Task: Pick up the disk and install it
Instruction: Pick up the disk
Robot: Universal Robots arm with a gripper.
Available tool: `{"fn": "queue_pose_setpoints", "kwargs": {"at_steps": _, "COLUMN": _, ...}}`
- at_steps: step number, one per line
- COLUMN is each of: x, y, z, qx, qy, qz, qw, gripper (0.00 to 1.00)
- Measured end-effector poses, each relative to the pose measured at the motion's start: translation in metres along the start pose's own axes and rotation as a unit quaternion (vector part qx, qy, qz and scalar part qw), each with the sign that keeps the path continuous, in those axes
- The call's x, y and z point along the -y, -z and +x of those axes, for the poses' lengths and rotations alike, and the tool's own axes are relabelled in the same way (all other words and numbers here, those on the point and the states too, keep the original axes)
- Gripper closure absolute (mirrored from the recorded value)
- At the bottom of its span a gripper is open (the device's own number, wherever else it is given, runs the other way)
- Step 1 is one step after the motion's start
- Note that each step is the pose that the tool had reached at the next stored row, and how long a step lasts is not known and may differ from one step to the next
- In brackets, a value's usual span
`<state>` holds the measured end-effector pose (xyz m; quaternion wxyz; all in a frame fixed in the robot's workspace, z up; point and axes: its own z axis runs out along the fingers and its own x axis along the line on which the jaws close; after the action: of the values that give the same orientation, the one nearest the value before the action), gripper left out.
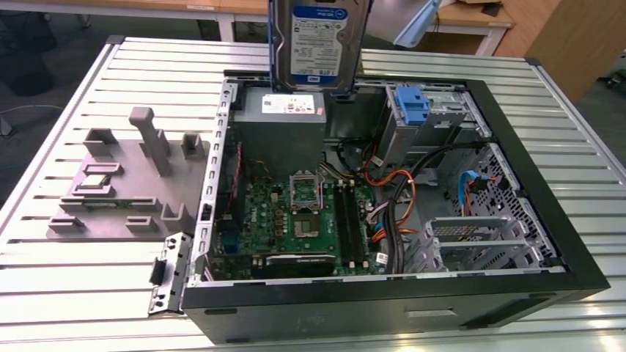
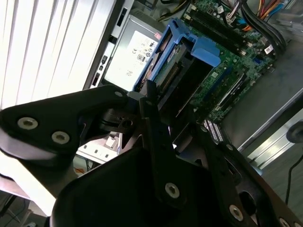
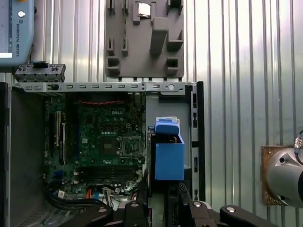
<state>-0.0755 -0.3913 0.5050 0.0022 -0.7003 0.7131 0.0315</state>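
While the end effector (image 2: 163,99) clamps one disk (image 1: 315,44), one case (image 1: 342,312) lies open.

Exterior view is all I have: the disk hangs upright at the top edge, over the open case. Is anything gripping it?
Observer: Yes. In the second wrist view the tool is shut on the disk, clamping its blue carrier.
Operator: What lies under it?
Observer: In the first wrist view the disk, seen edge-on, overlaps the grey power supply, beside the motherboard.
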Motion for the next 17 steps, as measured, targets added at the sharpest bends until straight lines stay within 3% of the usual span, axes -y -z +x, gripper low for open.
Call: {"fn": "queue_pose_setpoints", "kwargs": {"at_steps": 17, "x": 0.0230, "y": -0.0040, "z": 0.0136, "qx": 0.0000, "qy": 0.000, "qz": 0.0000, "qw": 1.0000, "gripper": 0.65}}
